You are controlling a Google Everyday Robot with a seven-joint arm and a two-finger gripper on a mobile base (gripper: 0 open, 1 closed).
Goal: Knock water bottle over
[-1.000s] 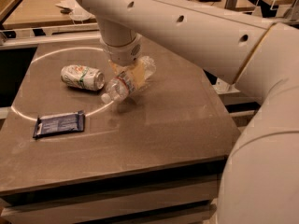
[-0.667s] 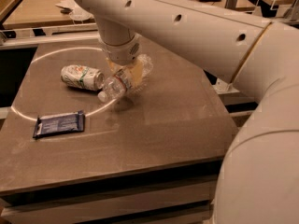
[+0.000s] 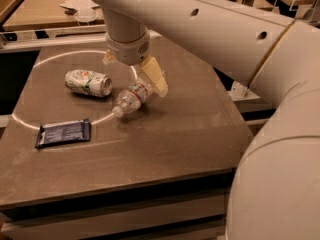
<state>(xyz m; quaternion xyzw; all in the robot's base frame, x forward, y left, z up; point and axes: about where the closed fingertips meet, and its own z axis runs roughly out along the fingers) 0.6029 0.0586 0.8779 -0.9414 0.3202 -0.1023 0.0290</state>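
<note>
Pincer [image 3: 133, 75] hangs over the upper middle of the bench [image 3: 180, 139], its two pale fingers [image 3: 154, 76] spread and pinching nothing. The finger on the right of the frame rests at, or just beside, the base of the water bottle [image 3: 131, 98].

Over the last second the bottle, already tipped about as flat between the fingers, has been let go. It now lies on its side at the centre of the frame, with its white cap pointing to the lower left and its base up near that finger. The arm has barely shifted.

The crushed soda can [image 3: 88, 82] lies just left of the bottle without touching it. The dark blue snack wrapper [image 3: 63, 133] sits at lower left, well apart.

Judging by how the bottle lies, the knock-over looks essentially done. What remains is to draw the pincer clear without rolling the bottle into the can.
</note>
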